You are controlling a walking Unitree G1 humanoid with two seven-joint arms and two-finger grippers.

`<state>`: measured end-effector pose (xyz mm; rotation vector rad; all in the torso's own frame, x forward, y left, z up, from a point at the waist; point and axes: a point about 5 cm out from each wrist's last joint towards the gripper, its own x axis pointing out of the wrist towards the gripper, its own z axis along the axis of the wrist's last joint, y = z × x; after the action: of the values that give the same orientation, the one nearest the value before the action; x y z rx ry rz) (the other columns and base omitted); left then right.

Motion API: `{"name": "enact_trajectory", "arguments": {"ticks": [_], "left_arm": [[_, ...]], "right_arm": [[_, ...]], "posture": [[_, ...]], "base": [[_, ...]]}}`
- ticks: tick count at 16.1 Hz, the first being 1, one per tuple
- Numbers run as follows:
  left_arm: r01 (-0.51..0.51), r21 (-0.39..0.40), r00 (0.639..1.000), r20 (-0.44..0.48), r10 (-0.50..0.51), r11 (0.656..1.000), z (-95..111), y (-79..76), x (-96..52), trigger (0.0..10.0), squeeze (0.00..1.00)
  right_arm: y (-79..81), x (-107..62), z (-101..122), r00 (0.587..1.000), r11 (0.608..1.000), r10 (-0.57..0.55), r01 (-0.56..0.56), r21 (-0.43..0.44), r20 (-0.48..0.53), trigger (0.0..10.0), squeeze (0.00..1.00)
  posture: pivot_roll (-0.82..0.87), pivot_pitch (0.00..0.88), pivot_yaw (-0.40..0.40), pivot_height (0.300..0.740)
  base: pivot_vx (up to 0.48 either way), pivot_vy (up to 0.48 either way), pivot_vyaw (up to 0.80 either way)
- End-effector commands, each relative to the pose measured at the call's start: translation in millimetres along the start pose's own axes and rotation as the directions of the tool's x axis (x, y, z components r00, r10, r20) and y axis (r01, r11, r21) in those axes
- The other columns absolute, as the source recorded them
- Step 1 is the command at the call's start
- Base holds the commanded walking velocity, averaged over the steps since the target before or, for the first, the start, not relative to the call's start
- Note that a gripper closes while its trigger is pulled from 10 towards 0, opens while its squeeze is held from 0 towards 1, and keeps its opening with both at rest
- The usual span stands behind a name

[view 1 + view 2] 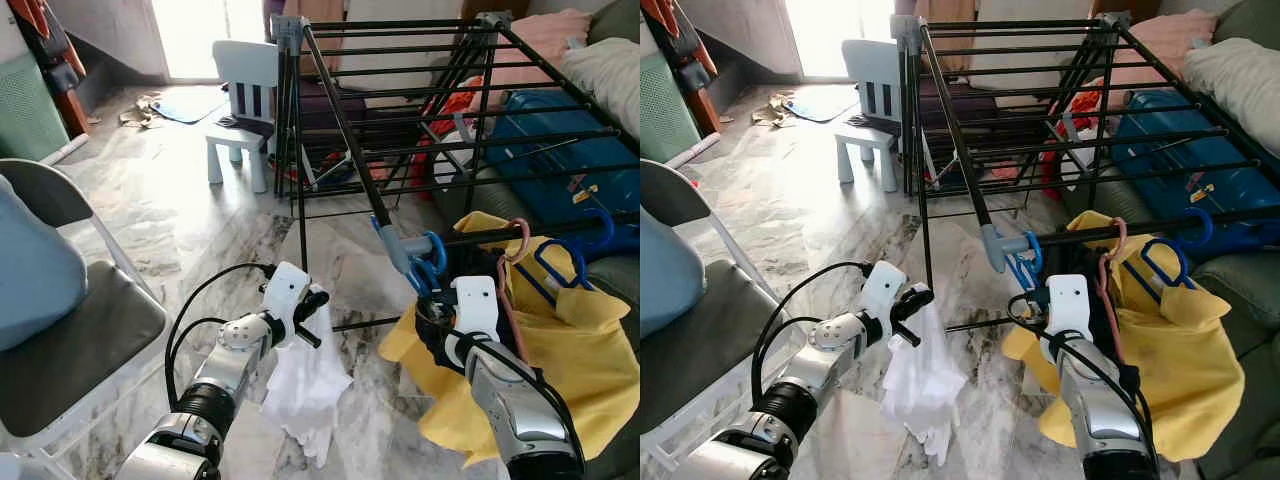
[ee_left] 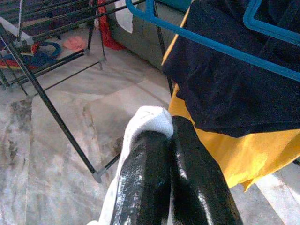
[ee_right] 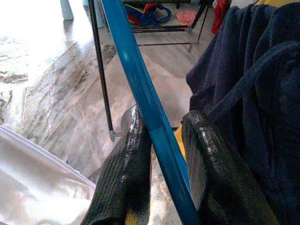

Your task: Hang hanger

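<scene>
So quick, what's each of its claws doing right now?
Left gripper: shut on the white cloth.
Right gripper: fingers either side of the blue hanger; whether they clamp it cannot be told.

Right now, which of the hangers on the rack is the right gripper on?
The blue hanger at the rack's near corner: its bar runs between the right gripper fingers. The pink hanger and the farther blue one hang untouched over the yellow cloth.

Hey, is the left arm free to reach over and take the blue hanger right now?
Probably not. The left gripper is shut on the white cloth, and the blue hanger already sits between the right gripper's fingers.
</scene>
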<state>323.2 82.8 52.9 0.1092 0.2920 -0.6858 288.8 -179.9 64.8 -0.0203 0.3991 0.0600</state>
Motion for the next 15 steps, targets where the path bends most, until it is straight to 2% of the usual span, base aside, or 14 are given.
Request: {"name": "enact_trajectory", "arguments": {"ticks": [1,10,15], "left_arm": [[0.006,0.02,1.0,-0.003,-0.006,1.0,4,-0.1,1.9,10.0,0.0],[0.007,0.029,1.0,-0.008,-0.007,1.0,3,-0.6,2.2,10.0,0.0],[0.005,0.03,1.0,-0.012,-0.005,1.0,3,-0.3,1.9,10.0,0.0]], "right_arm": [[-3.5,-1.8,-6,0.999,1.0,-0.009,0.009,-0.009,-0.031,10.0,1.0],[-4.2,-2.0,-7,0.999,1.0,-0.019,0.019,-0.012,-0.041,10.0,1.0],[-5.7,-11.1,6,0.998,0.999,-0.031,0.033,-0.032,0.052,10.0,1.0]], "posture": [[-0.03,0.0,-0.04,0.74],[-0.03,0.0,-0.038,0.74],[-0.03,0.0,-0.041,0.74]], "base": [[0.0,0.0,0.0],[0.0,0.0,0.0],[0.0,0.0,0.0]]}}
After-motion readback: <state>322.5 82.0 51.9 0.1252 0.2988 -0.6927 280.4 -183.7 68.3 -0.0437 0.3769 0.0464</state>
